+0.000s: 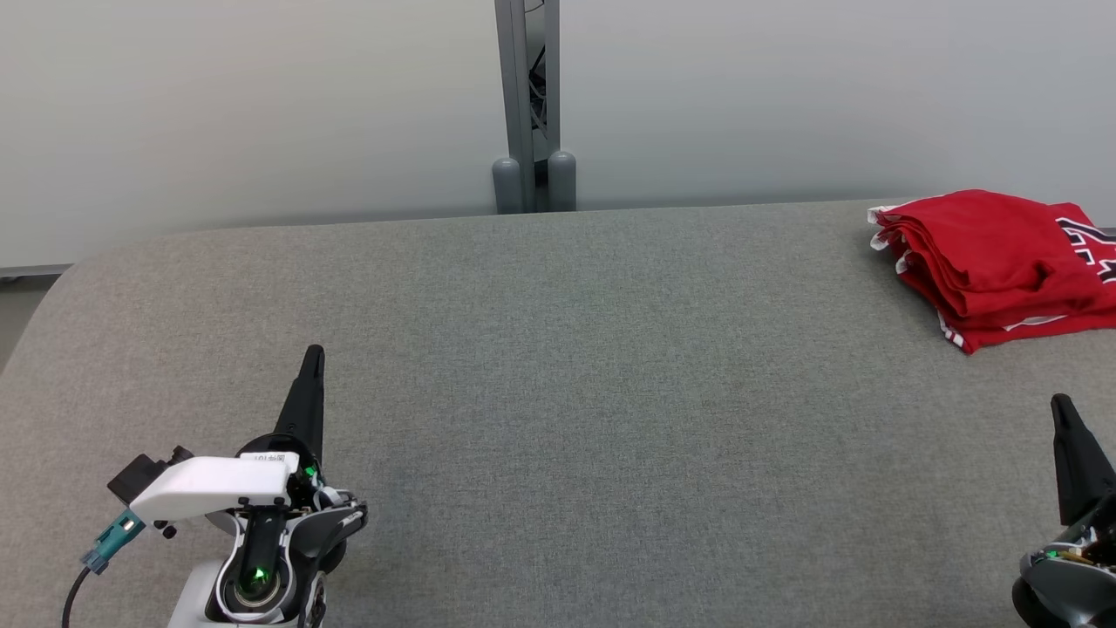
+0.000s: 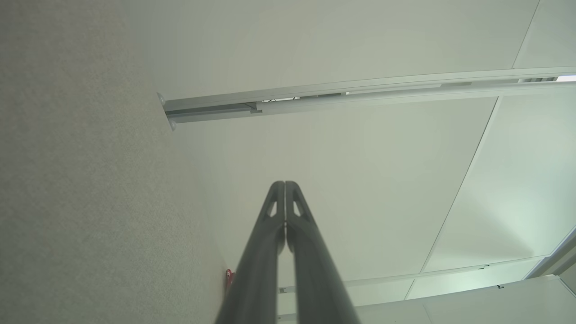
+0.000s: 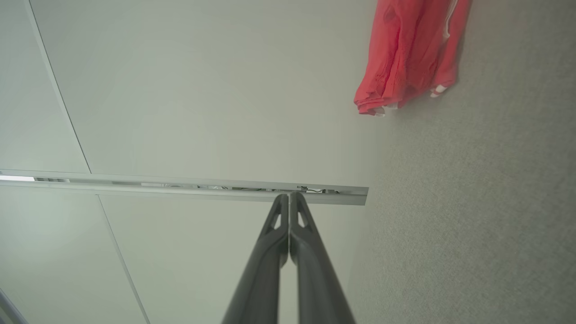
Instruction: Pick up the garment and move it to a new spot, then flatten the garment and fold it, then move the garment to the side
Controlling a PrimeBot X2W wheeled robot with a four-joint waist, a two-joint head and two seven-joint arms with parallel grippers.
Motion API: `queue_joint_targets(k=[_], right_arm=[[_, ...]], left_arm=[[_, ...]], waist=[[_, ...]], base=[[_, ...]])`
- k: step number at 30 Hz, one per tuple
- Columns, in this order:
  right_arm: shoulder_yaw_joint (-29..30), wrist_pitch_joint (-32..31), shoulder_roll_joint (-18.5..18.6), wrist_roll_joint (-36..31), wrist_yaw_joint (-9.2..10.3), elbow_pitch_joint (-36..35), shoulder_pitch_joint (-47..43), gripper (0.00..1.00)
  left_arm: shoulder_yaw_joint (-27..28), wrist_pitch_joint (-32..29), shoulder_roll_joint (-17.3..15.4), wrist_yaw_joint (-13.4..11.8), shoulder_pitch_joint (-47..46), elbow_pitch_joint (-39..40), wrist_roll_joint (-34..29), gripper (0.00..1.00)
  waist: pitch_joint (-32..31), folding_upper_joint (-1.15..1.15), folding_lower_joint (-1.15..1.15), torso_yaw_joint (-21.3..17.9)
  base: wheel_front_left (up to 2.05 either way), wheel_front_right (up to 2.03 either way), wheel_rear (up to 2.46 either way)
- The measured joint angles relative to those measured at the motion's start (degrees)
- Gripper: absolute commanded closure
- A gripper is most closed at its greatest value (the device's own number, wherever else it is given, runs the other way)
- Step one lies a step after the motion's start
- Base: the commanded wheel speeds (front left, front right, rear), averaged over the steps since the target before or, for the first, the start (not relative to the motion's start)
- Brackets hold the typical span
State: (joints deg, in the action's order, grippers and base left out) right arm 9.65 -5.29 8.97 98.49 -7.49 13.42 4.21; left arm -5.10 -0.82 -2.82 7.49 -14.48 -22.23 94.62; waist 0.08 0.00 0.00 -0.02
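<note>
Far right of tabletop: red garment folded, untouched

At the tabletop's far right edge the garment lies in a layered stack. It has white trim at the edges and dark lettering on its right part, which the frame cuts off. Left gripper sits lower left, jaws pressed together, empty, well apart from the garment. Right gripper sits lower right, jaws pressed together, empty, nearer the garment but not touching. Left wrist view: tiny red speck beside the dark fingers, probably the garment. Grey post stands behind the tabletop, against a pale wall
</note>
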Motion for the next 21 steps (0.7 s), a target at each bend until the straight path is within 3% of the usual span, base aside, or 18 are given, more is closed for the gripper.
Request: queue_joint_targets(k=[21], right_arm=[[0.3, -0.2, -0.2, -0.1, 0.00, 0.0, 0.0, 1.00]], left_arm=[[0.0, 0.0, 0.0, 0.0, 0.0, 0.0, 0.0, 1.00]], waist=[[0.0, 0.00, 0.00, 0.0]], base=[[0.00, 0.00, 0.00]])
